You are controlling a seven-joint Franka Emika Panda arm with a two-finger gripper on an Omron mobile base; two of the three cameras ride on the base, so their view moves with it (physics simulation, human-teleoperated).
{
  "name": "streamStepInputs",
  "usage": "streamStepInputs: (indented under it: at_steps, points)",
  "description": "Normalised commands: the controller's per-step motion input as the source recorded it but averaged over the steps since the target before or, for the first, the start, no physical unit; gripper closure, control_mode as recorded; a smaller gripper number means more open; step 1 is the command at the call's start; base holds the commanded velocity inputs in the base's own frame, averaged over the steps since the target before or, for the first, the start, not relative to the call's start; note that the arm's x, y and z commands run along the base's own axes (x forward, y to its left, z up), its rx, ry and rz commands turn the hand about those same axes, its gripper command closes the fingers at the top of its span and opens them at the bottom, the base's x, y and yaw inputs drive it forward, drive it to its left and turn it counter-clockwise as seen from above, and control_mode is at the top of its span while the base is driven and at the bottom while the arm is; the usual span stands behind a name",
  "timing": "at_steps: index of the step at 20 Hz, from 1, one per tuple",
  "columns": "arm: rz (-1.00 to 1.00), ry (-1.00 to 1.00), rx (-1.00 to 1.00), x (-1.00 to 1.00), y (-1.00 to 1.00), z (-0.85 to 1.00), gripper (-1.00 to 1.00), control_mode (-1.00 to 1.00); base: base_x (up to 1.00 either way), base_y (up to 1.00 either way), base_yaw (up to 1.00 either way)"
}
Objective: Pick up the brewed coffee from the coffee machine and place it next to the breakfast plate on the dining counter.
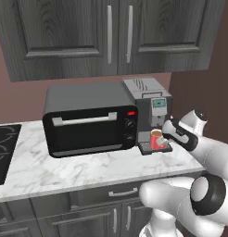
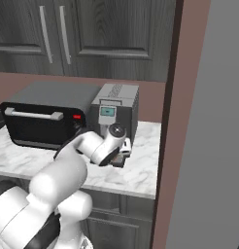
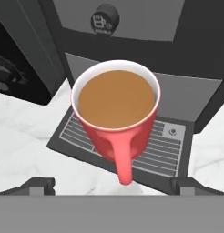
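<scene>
On the machine's (image 1: 152, 111) drip tray (image 3: 127, 145) sits my mug (image 3: 116, 113), rigid, likely slick and nearly brimful of coffee, so with the tool (image 3: 111, 185) wide open just short of its handle, I'd pinch the body and keep it level.

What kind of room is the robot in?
It looks like a kitchen. A wide black toaster oven and a boxy grey coffee machine sit on a white marble counter, with dark wooden cabinets above. A small red mug of coffee waits on the machine's tray.
</scene>
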Motion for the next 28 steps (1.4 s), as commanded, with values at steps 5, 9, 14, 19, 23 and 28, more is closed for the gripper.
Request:
streamStepInputs:
  at_steps: [5, 9, 14, 19, 23, 28]
  points:
    - [0.04, 0.0, 0.0, 0.16, -0.01, -0.3, -1.0, -1.0, 0.0, 0.0, 0.0]
    - [0.04, 0.0, 0.0, 0.19, -0.06, -0.16, -1.0, -1.0, 0.0, 0.0, 0.0]
    - [0.02, 0.0, 0.0, 0.17, -0.16, -0.04, -1.0, -1.0, 0.0, 0.0, 0.0]
    - [0.01, 0.0, 0.0, 0.15, -0.13, -0.02, -1.0, -1.0, 0.0, 0.0, 0.0]
    - [0.01, 0.0, 0.0, 0.13, 0.0, 0.0, -1.0, -1.0, 0.0, 0.0, 0.0]
    - [0.03, 0.0, -0.06, 0.06, 0.15, -0.06, 1.0, -1.0, 0.0, 0.0, 0.0]
